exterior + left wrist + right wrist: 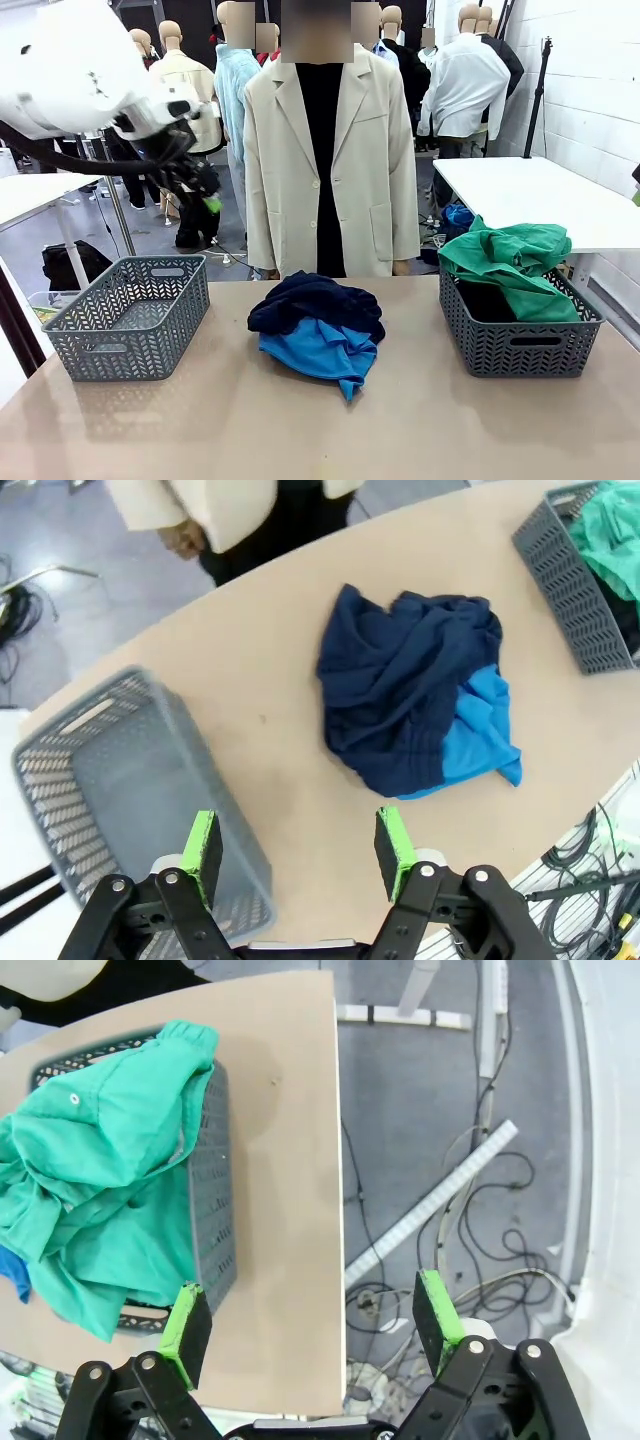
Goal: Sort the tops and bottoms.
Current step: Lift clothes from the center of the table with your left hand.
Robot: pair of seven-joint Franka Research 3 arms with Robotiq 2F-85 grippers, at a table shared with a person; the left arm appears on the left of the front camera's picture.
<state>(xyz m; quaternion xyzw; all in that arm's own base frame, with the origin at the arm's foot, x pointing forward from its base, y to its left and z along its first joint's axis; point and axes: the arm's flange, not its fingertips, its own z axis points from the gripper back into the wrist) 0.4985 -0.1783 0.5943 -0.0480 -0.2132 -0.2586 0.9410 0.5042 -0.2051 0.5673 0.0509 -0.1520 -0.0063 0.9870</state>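
The dark navy garment (315,300) lies crumpled at the middle of the table (300,430), on top of the bright blue garment (322,355), which sticks out from under it on the robot's side. Both sit between two grey plastic baskets and touch neither. The right basket (520,350) holds the emerald green garment (515,262), heaped above the rim and spilling over the near and far walls. Under it, inside the same basket, a black garment (485,300) shows as a dark patch. The left basket (130,335) stands near the table's left end.

The left gripper (300,845) hangs high above the table with its green-padded fingers spread wide and nothing between them. In its wrist view it looks down on bare tabletop just beside the left basket, with the navy and blue pile farther off. The right gripper (312,1315) is also spread wide and grips nothing. It hovers over the table's edge beside the right basket, with cables (470,1200) on the floor below.

A person in a beige coat (375,170) stands at the far side of the table
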